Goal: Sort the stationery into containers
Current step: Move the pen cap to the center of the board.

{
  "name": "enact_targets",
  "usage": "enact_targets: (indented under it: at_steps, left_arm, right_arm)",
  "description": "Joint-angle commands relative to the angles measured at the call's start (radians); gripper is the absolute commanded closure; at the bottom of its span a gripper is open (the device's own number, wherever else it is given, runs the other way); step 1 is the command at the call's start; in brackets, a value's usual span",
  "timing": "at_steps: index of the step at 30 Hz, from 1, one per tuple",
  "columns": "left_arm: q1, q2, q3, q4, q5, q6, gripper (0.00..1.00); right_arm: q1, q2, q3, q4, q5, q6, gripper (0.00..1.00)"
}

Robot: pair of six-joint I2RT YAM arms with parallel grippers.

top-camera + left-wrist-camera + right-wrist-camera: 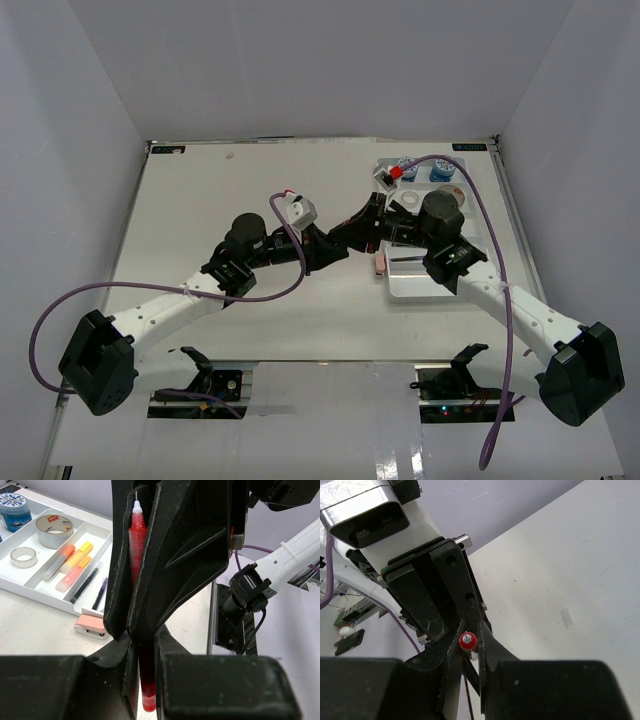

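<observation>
1. table (200,200): open surface from 9 to 12 o'clock.
2. one white tray (12,577), 2 o'clock, by right edge; holds two tape rolls (54,530), two blue tubs (440,170).
3. left gripper (145,650), right gripper (468,655): meeting at centre, both clamped on one red pen (136,545).
4. one pink mini stapler just beside tray.

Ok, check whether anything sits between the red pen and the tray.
The red pen is clamped by both the left claw and the right claw, so one must release. Toward the tray, only a pink mini stapler lies on the table by its near wall, likely low enough to pass over.
</observation>
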Motion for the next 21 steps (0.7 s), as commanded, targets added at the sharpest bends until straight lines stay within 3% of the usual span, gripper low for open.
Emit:
enact_targets:
  at_steps: [1, 3, 5, 6, 9, 10, 12, 15, 21]
  left_arm:
    - [-0.003, -0.012, 0.028, 0.036, 0.020, 0.015, 1.00]
    - [-0.005, -0.013, 0.022, 0.040, 0.019, 0.012, 1.00]
    - [-0.003, -0.019, 0.010, 0.042, 0.010, 0.007, 1.00]
    - [-0.005, -0.021, 0.005, 0.036, 0.002, 0.004, 1.00]
    - [-0.005, -0.032, -0.010, 0.011, -0.045, 0.003, 1.00]
    - [-0.003, -0.033, -0.014, 0.007, -0.058, 0.001, 1.00]
    - [0.000, -0.035, -0.023, -0.016, -0.098, -0.003, 1.00]
    - [0.009, -0.035, -0.041, -0.032, -0.148, -0.014, 1.00]
    - [0.079, -0.020, -0.041, -0.110, -0.254, -0.086, 1.00]
  right_arm:
    - [-0.004, -0.009, -0.017, 0.032, -0.004, 0.009, 0.77]
    - [-0.002, -0.012, -0.017, 0.020, 0.014, 0.004, 0.69]
    - [-0.002, -0.023, -0.011, -0.009, 0.029, -0.019, 0.50]
    - [-0.005, -0.029, -0.004, -0.023, 0.043, -0.027, 0.34]
    - [-0.013, -0.049, 0.015, -0.087, 0.083, -0.076, 0.10]
    - [-0.016, -0.055, 0.024, -0.098, 0.086, -0.085, 0.07]
    - [-0.034, -0.069, 0.032, -0.141, 0.114, -0.106, 0.02]
    - [-0.070, -0.107, 0.040, -0.182, 0.167, -0.137, 0.10]
    - [-0.142, -0.240, 0.024, -0.252, 0.307, -0.201, 0.10]
